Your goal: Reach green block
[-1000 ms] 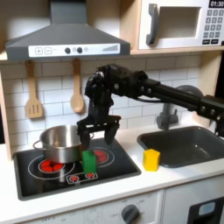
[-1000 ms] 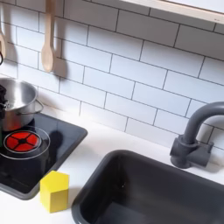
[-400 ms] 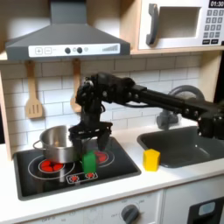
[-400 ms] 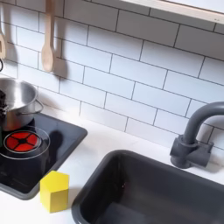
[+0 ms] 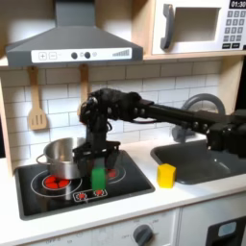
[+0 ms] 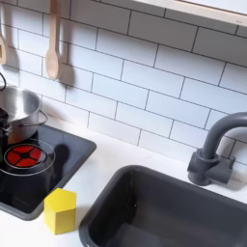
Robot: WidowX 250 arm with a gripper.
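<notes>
the small bright green upright rectangular block (image 5: 98,178) stands on the black stovetop (image 5: 135,180) in the first exterior view, near its front edge, between the two red burner rings and just to the first exterior view's right of the shiny steel pot (image 5: 62,156). right above it hangs the black gripper (image 5: 97,159) of the long black arm (image 5: 163,112), which stretches in from the first exterior view's right across the counter. the dark fingers drop on either side of the block's top with a gap between them, so the pincer looks spread around the block, though whether the fingers touch it cannot be told. further to the first exterior view's right, a small yellow block (image 5: 167,175) sits on the white counter (image 5: 192,197) between the stovetop and the dark grey sink basin (image 5: 207,161); in the second exterior view the yellow block (image 6: 60,210) stands beside the sink basin (image 6: 164,212). behind, wooden utensils (image 5: 36,117) hang on the white tiled wall (image 6: 145,87), and a grey curved faucet (image 6: 214,154) rises by the sink.
</notes>
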